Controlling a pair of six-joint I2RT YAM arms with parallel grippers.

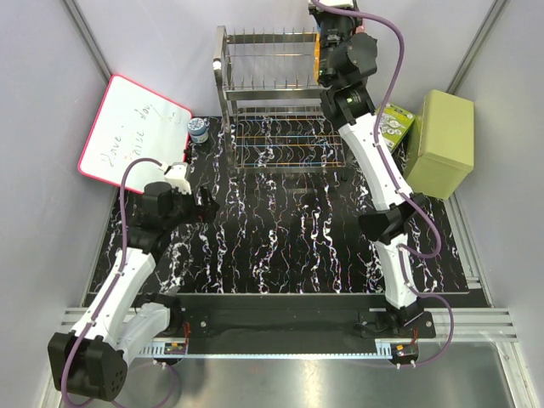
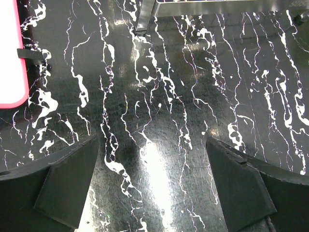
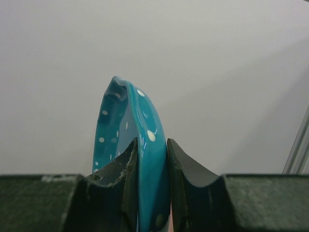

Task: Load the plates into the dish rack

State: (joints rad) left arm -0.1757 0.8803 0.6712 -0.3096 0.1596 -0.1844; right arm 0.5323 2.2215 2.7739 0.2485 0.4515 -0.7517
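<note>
In the right wrist view my right gripper (image 3: pixel 152 140) is shut on the rim of a blue plate (image 3: pixel 126 113) with white dots, held on edge against a pale wall. From above, that gripper (image 1: pixel 330 47) hangs over the right end of the dish rack (image 1: pixel 255 85), a tall chrome wire rack at the back. An orange plate edge (image 1: pixel 318 55) shows upright right beside it. A yellow-green dotted small box (image 1: pixel 393 124) lies next to the pale green box. My left gripper (image 2: pixel 152 179) is open and low over bare marbled tabletop (image 2: pixel 159 96), with nothing between its fingers (image 2: pixel 67 188).
A pink-rimmed whiteboard (image 1: pixel 132 140) leans at the back left, with a small blue-lidded jar (image 1: pixel 198 129) beside it. A pale green box (image 1: pixel 442 143) stands at the right wall. The rack's foot (image 2: pixel 145 19) shows at the top of the left wrist view.
</note>
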